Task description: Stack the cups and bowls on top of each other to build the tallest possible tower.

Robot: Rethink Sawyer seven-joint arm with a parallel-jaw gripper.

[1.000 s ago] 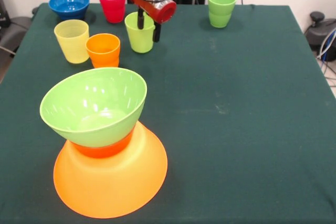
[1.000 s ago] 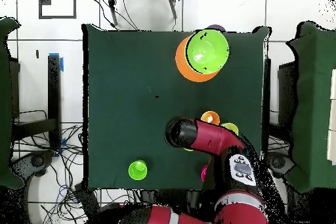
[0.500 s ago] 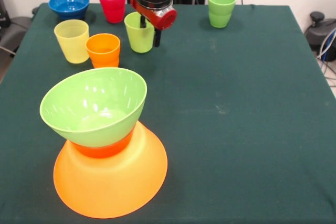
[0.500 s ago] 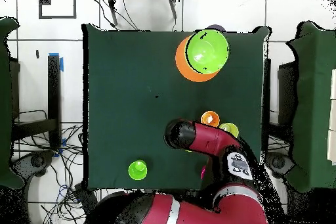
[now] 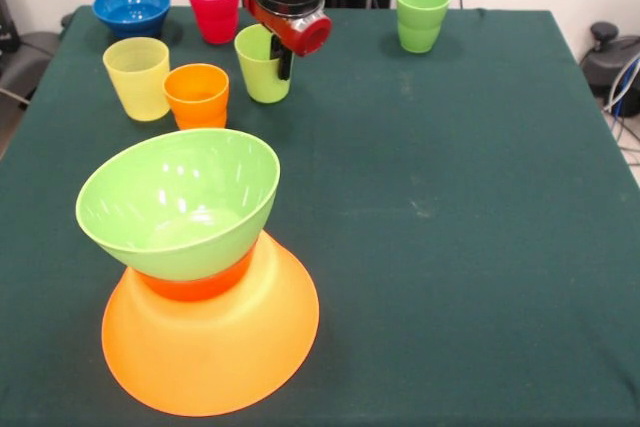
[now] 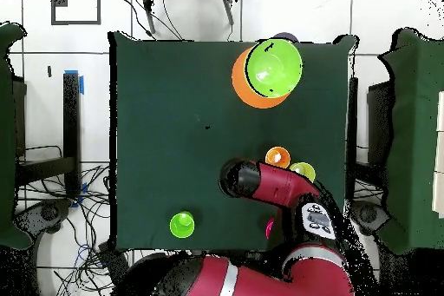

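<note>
I've got the gripper (image 5: 276,59) down at the lime green cup (image 5: 260,67), fingers pinching its rim wall, one inside, one outside. The tower (image 5: 195,277) sits at the near left: lime green bowl (image 5: 170,202) on the inverted orange bowl (image 5: 215,342).

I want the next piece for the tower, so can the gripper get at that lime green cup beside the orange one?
Probably yes. The gripper is already down at the lime green cup, one finger seemingly inside its rim; the orange cup stands apart.
</note>
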